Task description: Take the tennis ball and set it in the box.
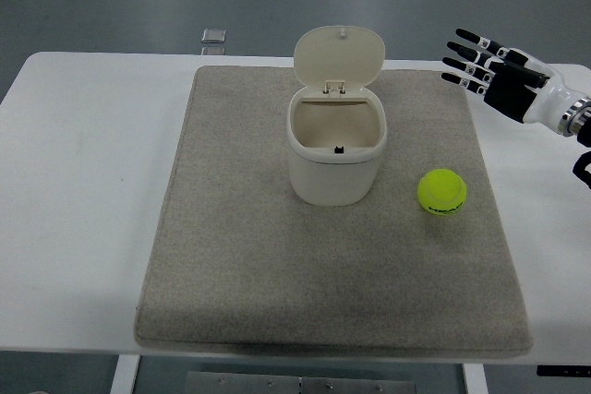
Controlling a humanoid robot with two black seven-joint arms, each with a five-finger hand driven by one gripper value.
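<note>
Grey mat [231,256] covers our table [83,182], likely so nothing rolls. Our box [334,149] stands mid-mat, lid up, ready to receive. To its right lies the tennis ball [441,192], untouched. Our right hand [494,66] hovers beyond it, fingers spread, empty.

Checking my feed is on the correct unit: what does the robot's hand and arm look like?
Only the right hand shows: black fingers with small white patches at the joints, a black palm, a white shell over the back of the hand, and a silver ring at the wrist leading to a black arm.
</note>
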